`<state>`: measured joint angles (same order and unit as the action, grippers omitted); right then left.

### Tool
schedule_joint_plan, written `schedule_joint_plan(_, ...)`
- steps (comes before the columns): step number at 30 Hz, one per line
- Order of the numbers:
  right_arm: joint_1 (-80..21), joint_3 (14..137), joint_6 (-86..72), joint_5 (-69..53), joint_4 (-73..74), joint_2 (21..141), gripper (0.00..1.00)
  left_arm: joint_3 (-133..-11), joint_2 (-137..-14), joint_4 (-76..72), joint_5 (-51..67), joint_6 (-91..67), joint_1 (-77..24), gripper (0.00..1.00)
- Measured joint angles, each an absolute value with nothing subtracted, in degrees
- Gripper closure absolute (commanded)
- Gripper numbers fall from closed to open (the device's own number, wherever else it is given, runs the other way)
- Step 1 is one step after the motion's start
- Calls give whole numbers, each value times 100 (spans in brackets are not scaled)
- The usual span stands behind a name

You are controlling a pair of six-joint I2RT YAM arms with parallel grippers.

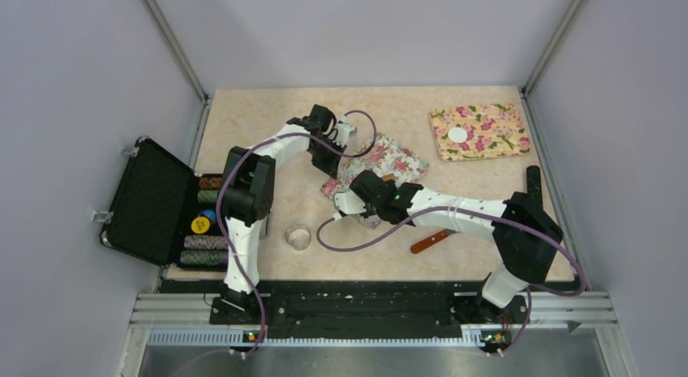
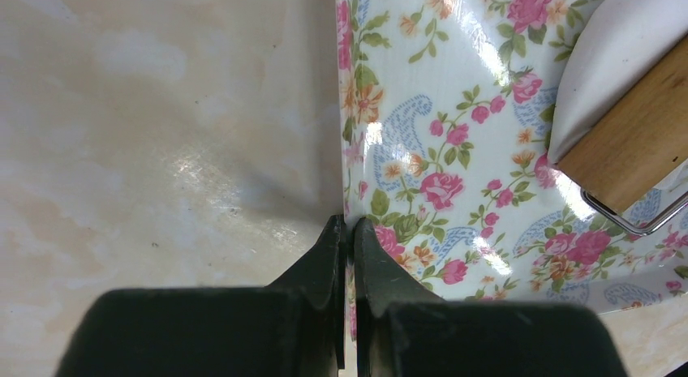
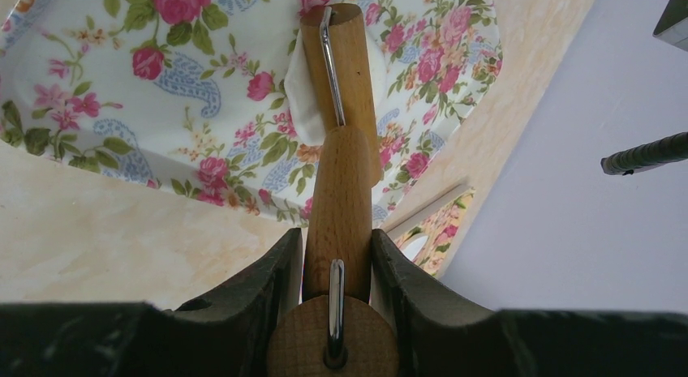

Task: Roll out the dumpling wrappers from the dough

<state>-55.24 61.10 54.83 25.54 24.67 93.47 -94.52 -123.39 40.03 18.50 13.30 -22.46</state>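
A floral mat (image 1: 393,158) lies mid-table. My left gripper (image 1: 331,160) is shut on its left edge; in the left wrist view the jaws (image 2: 350,224) pinch the mat (image 2: 454,150) rim. My right gripper (image 1: 363,185) is shut on the handle of a wooden roller (image 3: 339,190), and the roller head rests on the mat (image 3: 162,101). The white dough (image 3: 302,97) lies pressed under the roller head; it also shows in the left wrist view (image 2: 617,61) beside the roller (image 2: 637,146). One flat white wrapper (image 1: 458,134) lies on a second floral mat (image 1: 487,134) at the back right.
A small clear glass bowl (image 1: 298,236) stands near the front between the arms. An open black case (image 1: 154,203) with chip stacks sits at the left edge. A red-handled tool (image 1: 430,241) lies under the right arm. A black bar (image 1: 533,181) lies at the right.
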Motion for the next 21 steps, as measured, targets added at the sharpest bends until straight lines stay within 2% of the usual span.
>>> schedule_joint_plan(21, -5301, 6169, 5487, 2604, 1857, 9745, 100, -9454, -12339, 3859, 1704, 1256, -2215, 100)
